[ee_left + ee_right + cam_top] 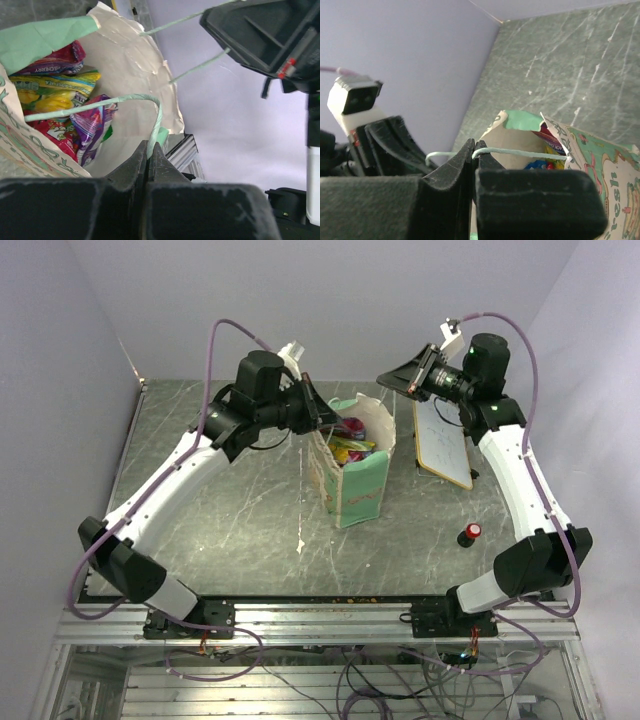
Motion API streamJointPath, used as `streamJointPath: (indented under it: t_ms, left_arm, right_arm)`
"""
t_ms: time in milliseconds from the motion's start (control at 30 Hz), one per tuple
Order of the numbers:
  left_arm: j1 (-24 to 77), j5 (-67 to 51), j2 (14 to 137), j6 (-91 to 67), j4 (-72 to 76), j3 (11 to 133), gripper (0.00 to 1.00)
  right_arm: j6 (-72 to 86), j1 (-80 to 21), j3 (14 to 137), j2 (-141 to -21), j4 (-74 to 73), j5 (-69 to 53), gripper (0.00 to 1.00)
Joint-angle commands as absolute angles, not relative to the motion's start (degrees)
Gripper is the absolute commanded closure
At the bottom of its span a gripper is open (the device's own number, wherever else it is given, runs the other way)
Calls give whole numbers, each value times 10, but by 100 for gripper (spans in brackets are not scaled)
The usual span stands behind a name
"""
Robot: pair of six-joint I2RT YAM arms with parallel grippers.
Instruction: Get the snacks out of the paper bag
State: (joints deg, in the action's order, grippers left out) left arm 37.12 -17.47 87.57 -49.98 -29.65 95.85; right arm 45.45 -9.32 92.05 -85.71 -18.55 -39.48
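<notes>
The mint-green paper bag stands upright mid-table with its mouth open between my two arms. Snacks in red, yellow and purple wrappers fill it; the left wrist view shows these snacks against the bag's cream inside. My left gripper is at the bag's left rim, shut on a pale string handle at its tips. My right gripper is above the right rim, shut on the other string handle. Whether the bag's bottom touches the table I cannot tell.
A white whiteboard lies on the table right of the bag, under the right arm. A small red-capped black knob stands near the front right. Walls close in the table at the back and on both sides.
</notes>
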Motion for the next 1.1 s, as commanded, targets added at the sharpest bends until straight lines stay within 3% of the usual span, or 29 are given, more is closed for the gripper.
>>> streamJointPath:
  t_ms: [0,300,533,900,1000,1067]
  left_arm:
    - [382,-208,891,-516,-220,992,93]
    - [381,-187,833,-538,-243,837,93]
    - [381,-139,745,-536,-268,739,92]
    - [381,-102,674,-496,-401,729,62]
    - [381,-78,649,-484,-448,751,49]
    - [381,-55,623,-460,-485,770,34]
  right_arm:
    - [355,-90,1010,-851,-240,-420,100]
    - [468,-103,899,-852,-93,-530,100]
    - [401,-188,919,-871,-159,-546,100]
    - [440,-230,865,-852,-96,-560,100]
    - [426,-234,879,-861,-106,-565,100]
    - [426,-235,884,-864,-103,-564,100]
